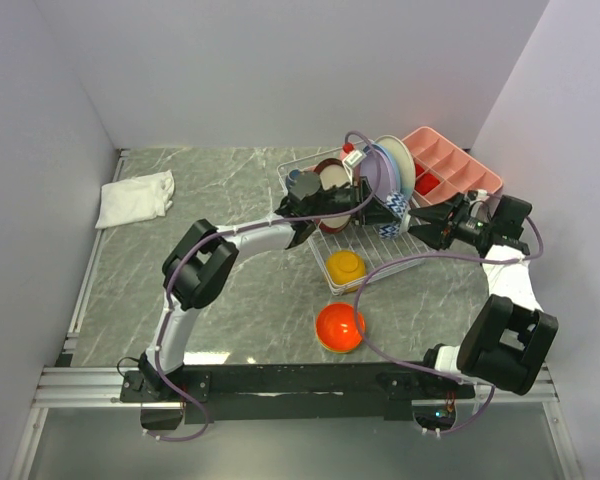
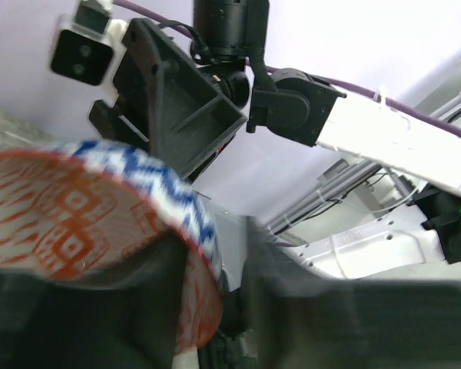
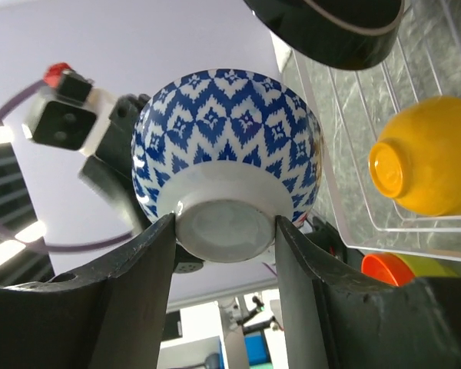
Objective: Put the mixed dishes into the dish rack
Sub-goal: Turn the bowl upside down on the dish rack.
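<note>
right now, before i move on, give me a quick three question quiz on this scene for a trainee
1. True or false: the yellow round bowl lies upside down inside the white wire dish rack.
2. What sits between the fingers of the right gripper? A) the blue-and-white patterned bowl, held by its foot B) a metal spoon C) a glass bottle
3. Is the round orange-red bowl in the rack or on the grey marble table?

Key: 1 true; 2 A; 3 on the table, on the near side of the rack.
</note>
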Motion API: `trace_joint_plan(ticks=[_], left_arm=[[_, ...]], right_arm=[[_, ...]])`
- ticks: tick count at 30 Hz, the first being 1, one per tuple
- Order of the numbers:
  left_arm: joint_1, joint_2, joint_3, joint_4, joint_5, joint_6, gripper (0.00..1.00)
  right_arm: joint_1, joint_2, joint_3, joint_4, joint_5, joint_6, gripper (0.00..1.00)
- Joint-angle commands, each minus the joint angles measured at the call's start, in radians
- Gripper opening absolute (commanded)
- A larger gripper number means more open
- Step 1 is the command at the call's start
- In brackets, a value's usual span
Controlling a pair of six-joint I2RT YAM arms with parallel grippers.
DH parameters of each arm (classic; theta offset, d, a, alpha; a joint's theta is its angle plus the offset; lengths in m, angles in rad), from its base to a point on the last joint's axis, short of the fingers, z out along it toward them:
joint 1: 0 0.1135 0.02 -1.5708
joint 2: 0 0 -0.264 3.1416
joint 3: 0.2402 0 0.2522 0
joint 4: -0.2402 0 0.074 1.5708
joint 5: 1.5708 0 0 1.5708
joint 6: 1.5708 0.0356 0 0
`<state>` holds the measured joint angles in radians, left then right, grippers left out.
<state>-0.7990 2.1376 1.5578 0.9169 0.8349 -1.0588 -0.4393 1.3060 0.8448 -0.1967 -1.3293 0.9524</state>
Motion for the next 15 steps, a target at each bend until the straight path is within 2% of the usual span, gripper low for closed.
trace_joint_plan(ticks=[1,3,5,9,10,15], left_arm=[[-0.039,-0.024,0.062,-0.066,-0.037,0.057,0.55],[-0.036,-0.030,0.065,-0.116,-0.025,0.104,0.65],[-0.034,-0.044,0.053,-0.131,-0.023,0.135,0.70],[-0.022,-0.076,0.044,-0.295,-0.069,0.224,0.81],[-0.020,-0.087,0.044,-0.338,-0.097,0.247,0.96],[0.021,-0.125,-0.001,-0.457,-0.140,0.322,0.96]], right_arm=[[0.022,-0.033,0.023,-0.021,-0.048,-0.023,0.19],[0.017,-0.021,0.051,-0.055,-0.039,-0.052,0.18],[0.011,-0.011,0.078,-0.070,-0.030,-0.072,0.18],[-0.002,0.025,0.132,-0.127,0.027,-0.136,0.16],[-0.003,0.032,0.143,-0.136,0.031,-0.161,0.16],[-0.007,0.073,0.197,-0.205,0.077,-0.228,0.17]])
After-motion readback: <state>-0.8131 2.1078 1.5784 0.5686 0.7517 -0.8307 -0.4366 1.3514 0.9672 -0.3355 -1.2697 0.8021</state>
